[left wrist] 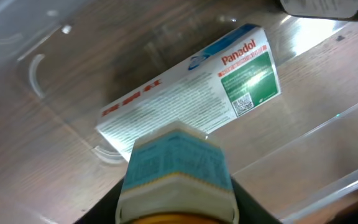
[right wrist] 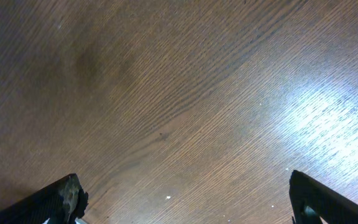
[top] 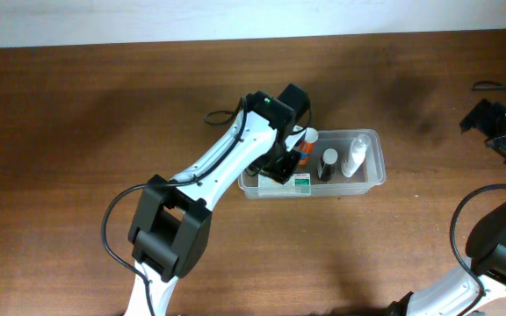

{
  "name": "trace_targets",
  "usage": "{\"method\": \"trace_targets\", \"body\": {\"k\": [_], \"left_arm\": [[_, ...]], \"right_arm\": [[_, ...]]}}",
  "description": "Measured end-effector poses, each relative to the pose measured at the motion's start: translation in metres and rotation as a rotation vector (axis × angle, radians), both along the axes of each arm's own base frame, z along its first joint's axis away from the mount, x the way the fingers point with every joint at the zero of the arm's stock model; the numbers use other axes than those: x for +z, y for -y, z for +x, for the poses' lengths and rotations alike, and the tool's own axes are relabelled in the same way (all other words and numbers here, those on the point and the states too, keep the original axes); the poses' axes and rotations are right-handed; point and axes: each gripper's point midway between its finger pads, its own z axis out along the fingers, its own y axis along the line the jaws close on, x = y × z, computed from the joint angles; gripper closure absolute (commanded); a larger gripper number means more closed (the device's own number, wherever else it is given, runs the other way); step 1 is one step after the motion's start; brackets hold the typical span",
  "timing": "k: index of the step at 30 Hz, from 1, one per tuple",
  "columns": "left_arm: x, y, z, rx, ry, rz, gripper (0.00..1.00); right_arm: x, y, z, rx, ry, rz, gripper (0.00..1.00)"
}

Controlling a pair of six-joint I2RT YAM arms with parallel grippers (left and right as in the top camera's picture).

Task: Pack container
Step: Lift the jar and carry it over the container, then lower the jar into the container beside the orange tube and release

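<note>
A medicine box [left wrist: 191,93] is lying across the centre of the left wrist view, showing the brand name "Panadol" in red near its upper right end. A QR code [left wrist: 243,104] is sitting on the green panel just below it. The box's fine print and the red lettering toward its left end are reading as a blur, as is the print on the blue-labelled object [left wrist: 176,165] at bottom centre.
</note>
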Motion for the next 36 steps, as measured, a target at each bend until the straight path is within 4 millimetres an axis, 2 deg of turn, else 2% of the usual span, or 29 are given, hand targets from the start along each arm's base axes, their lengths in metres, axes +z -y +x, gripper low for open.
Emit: {"method": "trace_targets", "body": {"k": [28,36], "left_arm": [[-0.002,0.000,0.011,0.017,0.022,-0.018,0.65],[-0.002,-0.013,0.019,0.088,0.011,-0.010,0.65]], "right_arm": [[0.000,0.000,0.000,0.000,0.000,0.000,0.01],[0.000,0.000,0.000,0.001,0.000,0.000,0.02]]}}
